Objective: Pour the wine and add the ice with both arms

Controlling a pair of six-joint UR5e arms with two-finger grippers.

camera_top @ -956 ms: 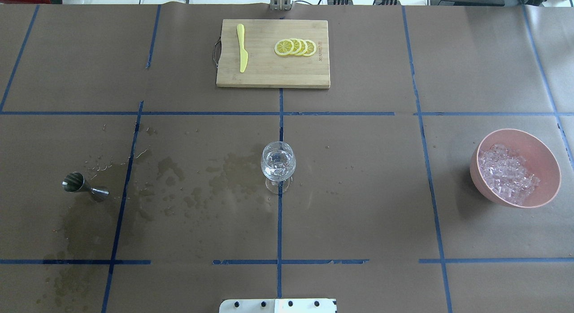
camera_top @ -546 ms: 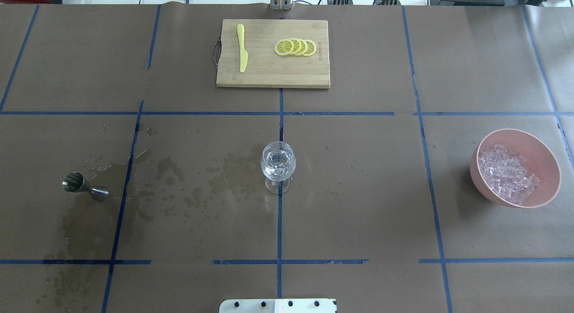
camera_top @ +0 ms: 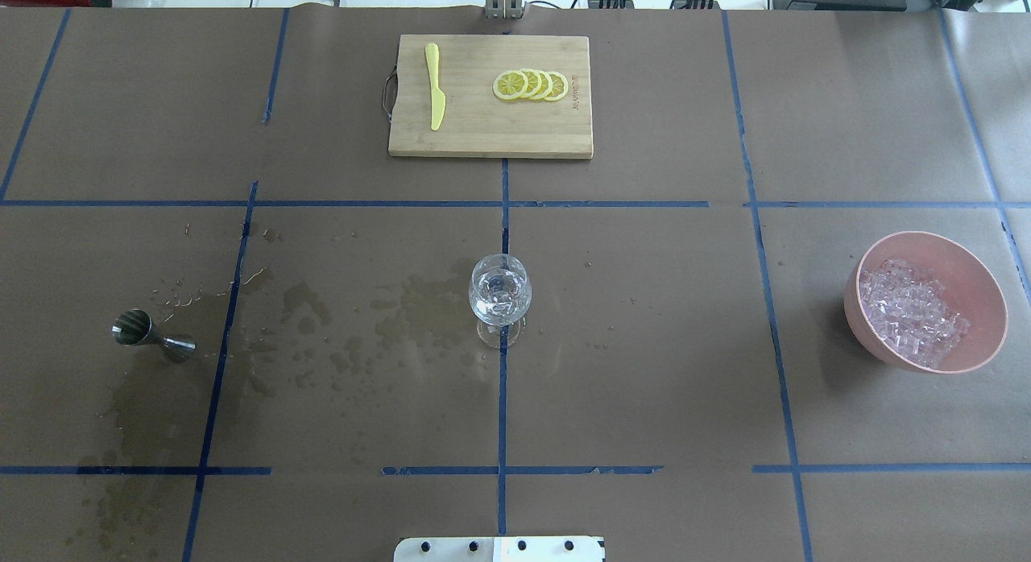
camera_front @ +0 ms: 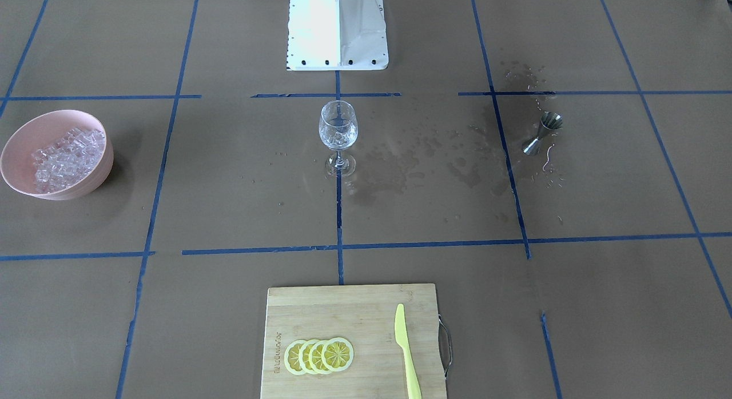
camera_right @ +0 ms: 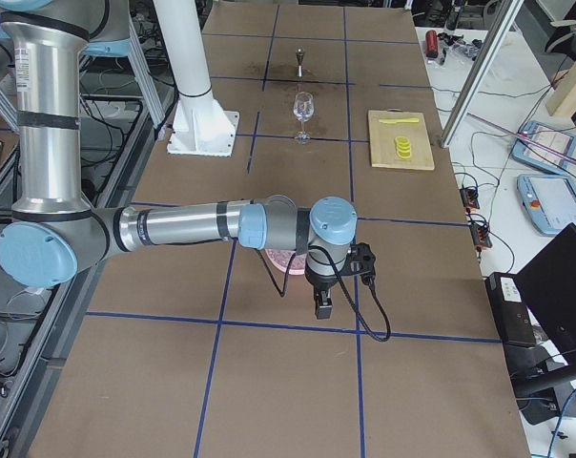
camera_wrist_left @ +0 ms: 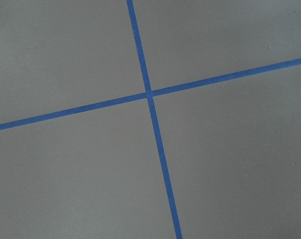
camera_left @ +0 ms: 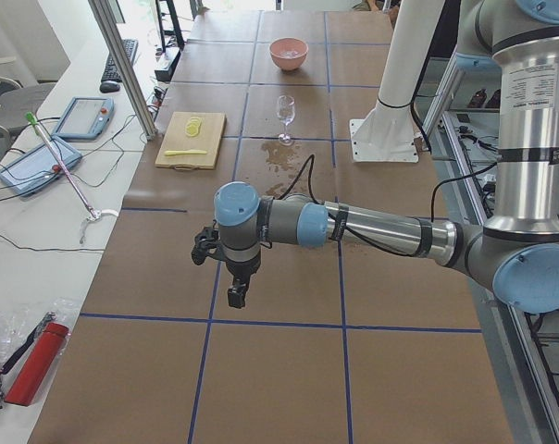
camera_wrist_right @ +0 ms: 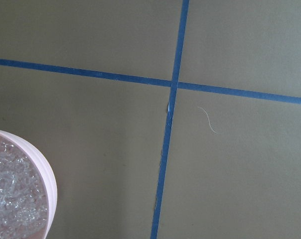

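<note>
Nothing moved, ice (camera_top: pixel 910 311) near right claw (camera_right: pixel 322 309)

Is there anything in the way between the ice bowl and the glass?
No, nothing visible. Only bare table lies between the bowl holding the ice and the glass.

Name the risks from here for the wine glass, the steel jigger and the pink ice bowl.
1. The clear stemmed wine glass already holds ice cubes and stands on a thin stem; a nudge may tip it.
2. The small steel jigger sits among wet patches; it may slip in a grip.
3. The pink bowl is piled with more cubes toward one side; grabbing there could scatter them.
</note>
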